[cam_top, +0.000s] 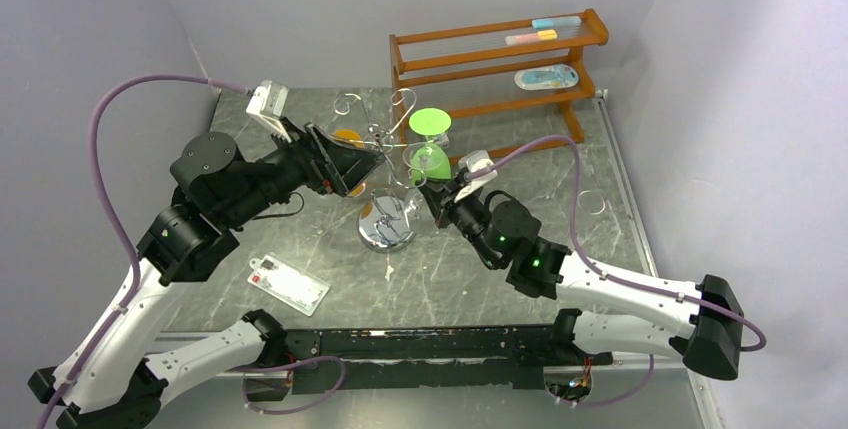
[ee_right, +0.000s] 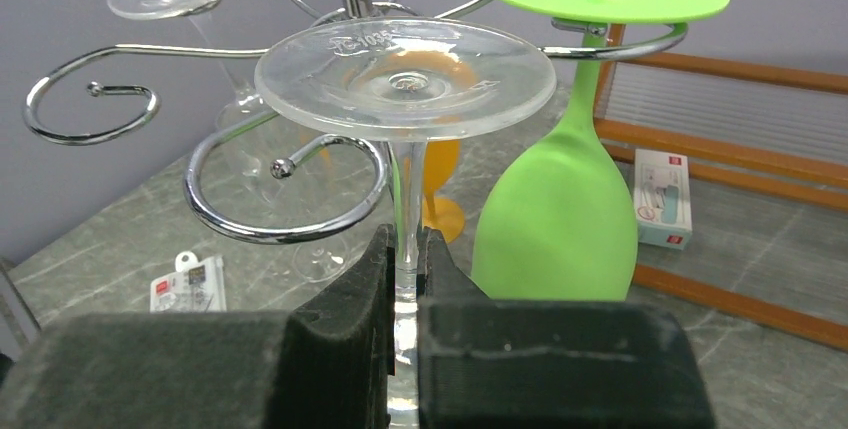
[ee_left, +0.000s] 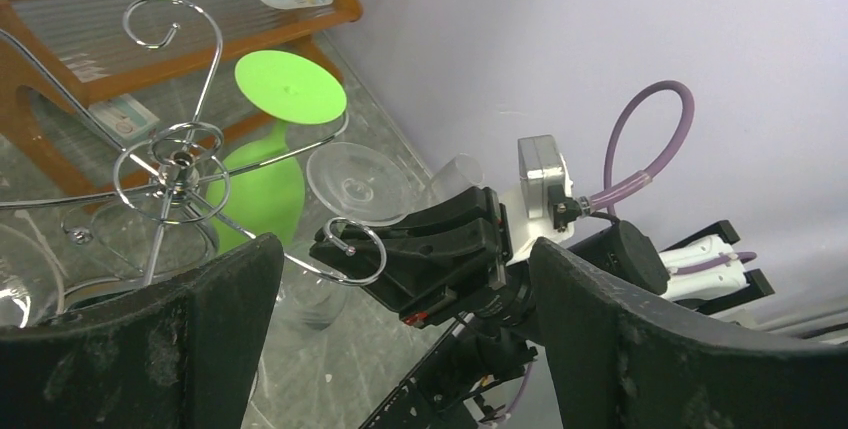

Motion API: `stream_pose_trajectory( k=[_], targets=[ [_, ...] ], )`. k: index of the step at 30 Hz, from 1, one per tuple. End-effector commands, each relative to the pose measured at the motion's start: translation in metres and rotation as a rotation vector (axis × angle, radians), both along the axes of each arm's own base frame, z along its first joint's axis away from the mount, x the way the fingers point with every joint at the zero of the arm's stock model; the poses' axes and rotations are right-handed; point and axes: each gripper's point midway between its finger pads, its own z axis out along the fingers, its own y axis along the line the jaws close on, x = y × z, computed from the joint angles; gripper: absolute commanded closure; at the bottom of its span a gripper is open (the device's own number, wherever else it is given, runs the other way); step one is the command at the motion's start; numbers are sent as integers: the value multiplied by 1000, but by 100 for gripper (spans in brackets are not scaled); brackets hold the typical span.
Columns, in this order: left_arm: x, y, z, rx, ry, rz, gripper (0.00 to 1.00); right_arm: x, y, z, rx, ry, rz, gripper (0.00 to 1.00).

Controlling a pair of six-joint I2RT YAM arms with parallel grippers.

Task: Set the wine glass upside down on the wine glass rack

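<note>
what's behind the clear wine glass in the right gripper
An orange glass, its upper part blurred through the foot of the clear wine glass. The right gripper hides the bowl and anything behind it.

This is a robot test cell in a lab, not a home. Plain pale lilac walls (cam_top: 90,19) box in a dark marbled surface (cam_top: 470,279) on three sides. The left arm (cam_top: 110,329) and the right arm (cam_top: 620,294), both white and black, are bolted to a black rail (cam_top: 430,344) at the near edge, trailing purple cables (cam_top: 170,78). Household props stand toward the far side: a wooden shelf (cam_top: 495,49) and a chrome wine glass rack (cam_top: 388,224).
</note>
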Motion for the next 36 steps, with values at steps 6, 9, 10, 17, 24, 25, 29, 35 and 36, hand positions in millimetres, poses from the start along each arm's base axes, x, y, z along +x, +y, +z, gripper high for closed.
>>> stream_pose_trajectory(
  k=[6,9,10,17,24,25,29,35,36],
  targets=[
    [2,16,9,19,-33,72,4,0,15,34,138,-52,144,100],
    [2,18,10,18,-34,78,4,1,16,37,152,-58,188,100],
    [1,19,10,20,-34,80,4,-1,17,37,149,-64,208,100],
    [-1,23,8,19,-31,91,4,-18,32,29,91,-76,343,100],
    [0,24,5,20,-26,98,4,-29,32,26,72,-88,400,100],
    [1,23,4,20,-24,96,4,-31,32,26,69,-92,407,100],
    [2,21,1,25,-14,90,5,-39,33,24,51,-105,446,100],
    [3,20,-2,24,-5,91,5,-43,34,20,29,-102,471,100],
    [3,19,-3,26,-3,90,5,-43,34,20,28,-98,472,100]
  ],
)
